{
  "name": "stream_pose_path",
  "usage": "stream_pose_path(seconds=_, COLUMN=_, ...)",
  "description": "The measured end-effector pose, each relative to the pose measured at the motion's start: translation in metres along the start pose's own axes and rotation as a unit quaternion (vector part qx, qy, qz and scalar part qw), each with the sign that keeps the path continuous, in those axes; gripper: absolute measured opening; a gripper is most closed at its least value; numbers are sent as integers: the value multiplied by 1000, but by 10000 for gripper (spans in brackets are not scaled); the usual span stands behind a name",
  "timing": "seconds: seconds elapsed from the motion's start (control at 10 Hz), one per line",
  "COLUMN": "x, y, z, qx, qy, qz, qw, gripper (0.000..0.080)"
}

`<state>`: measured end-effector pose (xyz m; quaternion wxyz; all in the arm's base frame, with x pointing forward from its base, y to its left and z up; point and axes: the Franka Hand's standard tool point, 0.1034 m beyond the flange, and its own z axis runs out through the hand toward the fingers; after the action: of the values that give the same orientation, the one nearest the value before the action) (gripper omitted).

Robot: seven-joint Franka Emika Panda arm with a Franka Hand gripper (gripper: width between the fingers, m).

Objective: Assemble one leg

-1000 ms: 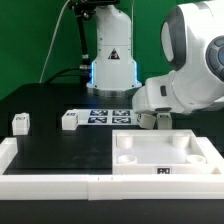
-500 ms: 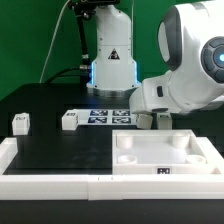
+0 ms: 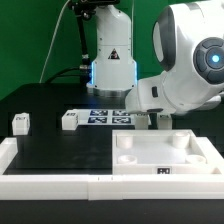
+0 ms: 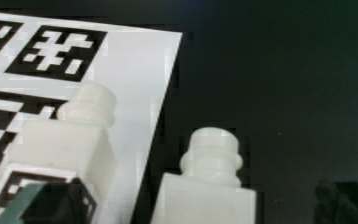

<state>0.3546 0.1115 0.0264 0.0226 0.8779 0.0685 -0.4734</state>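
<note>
In the wrist view two white legs lie side by side, each with a ribbed peg at one end. One leg (image 4: 211, 175) lies on the black table between my fingers, with a gap on each side. The other leg (image 4: 73, 140) lies on the marker board (image 4: 131, 70). My gripper (image 4: 197, 208) is open, with one dark finger (image 4: 43, 205) beyond the second leg. In the exterior view my gripper (image 3: 152, 118) is low behind the tray (image 3: 160, 158). A leg (image 3: 122, 118) stands beside it. Two more legs (image 3: 69, 120) (image 3: 20, 122) stand towards that view's left.
The large white tray with corner holes lies right in front of the gripper. A white L-shaped wall (image 3: 50, 172) edges the table's front and left. The robot base (image 3: 110, 70) stands behind the marker board (image 3: 100, 116).
The arm has shifted slightly towards the exterior view's left, with the gripper still low behind the tray. The legs and the tray have not moved.
</note>
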Motion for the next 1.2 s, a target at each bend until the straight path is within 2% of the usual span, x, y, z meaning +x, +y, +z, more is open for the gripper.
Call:
stream_pose_path(seconds=0.3, x=-8, y=-2, z=-15, qx=-1, qy=-6, qz=-1, qw=1000, gripper=649)
stream_pose_path(seconds=0.7, x=3, y=-6, z=-5, qx=-3, qy=-3, qz=-4, qw=1000, gripper=649)
stream_pose_path(seconds=1.2, x=9, y=-7, z=1, qx=-3, qy=-5, qz=-5, qw=1000, gripper=649)
